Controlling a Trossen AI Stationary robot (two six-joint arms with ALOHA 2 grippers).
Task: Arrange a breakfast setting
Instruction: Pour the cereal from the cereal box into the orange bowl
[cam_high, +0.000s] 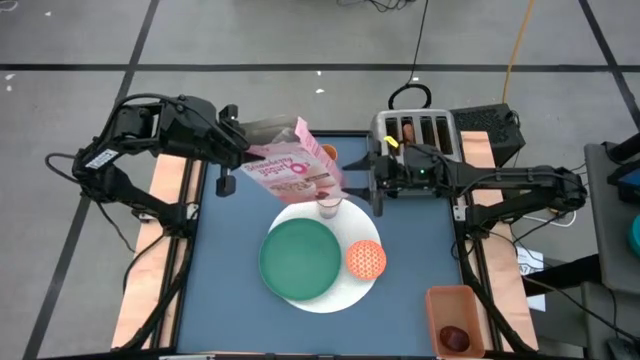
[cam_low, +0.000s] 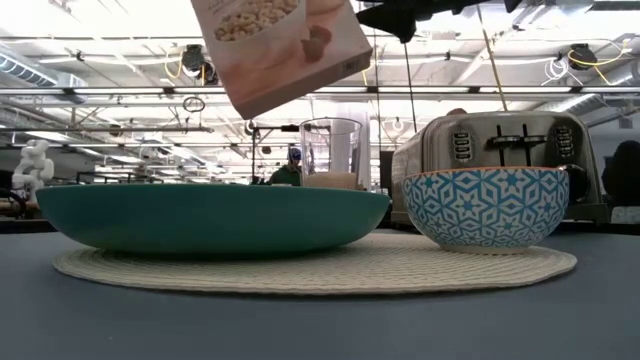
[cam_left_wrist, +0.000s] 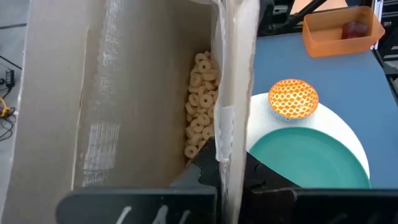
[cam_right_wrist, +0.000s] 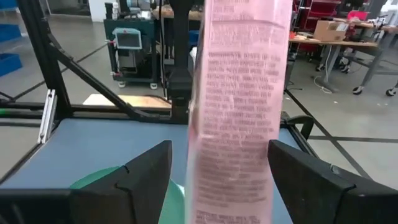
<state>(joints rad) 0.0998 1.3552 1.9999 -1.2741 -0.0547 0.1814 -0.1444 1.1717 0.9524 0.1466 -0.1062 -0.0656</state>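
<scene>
From above, the left tool (cam_high: 243, 152) is clamped tight on the pink cereal box (cam_high: 293, 165), holding it tilted in the air over the far part of the bench (cam_high: 225, 250). The box's lower corner hangs over the milk glass (cam_high: 328, 205), which stands at the far edge of the white round mat (cam_high: 345, 285). On the mat lie the green plate (cam_high: 300, 258) and, beside it, the small orange patterned bowl (cam_high: 365, 259). The right tool (cam_high: 376, 182) hovers just beside the box, in front of the silver toaster (cam_high: 415, 132). An orange bin (cam_high: 455, 318) with a dark red fruit (cam_high: 455, 337) sits at the near right corner.

At bench height, the box (cam_low: 280, 45) hangs tilted above the glass (cam_low: 330, 152), apart from it; plate (cam_low: 210, 218) and bowl (cam_low: 485, 207) rest on the mat (cam_low: 310, 270).

The left wrist view looks into the open box (cam_left_wrist: 124, 93), with cereal rings (cam_left_wrist: 200, 102) gathered inside.

In the right wrist view, the right tool's fingers (cam_right_wrist: 146, 171) stand wide apart on either side of the box (cam_right_wrist: 236, 112), not touching it.
</scene>
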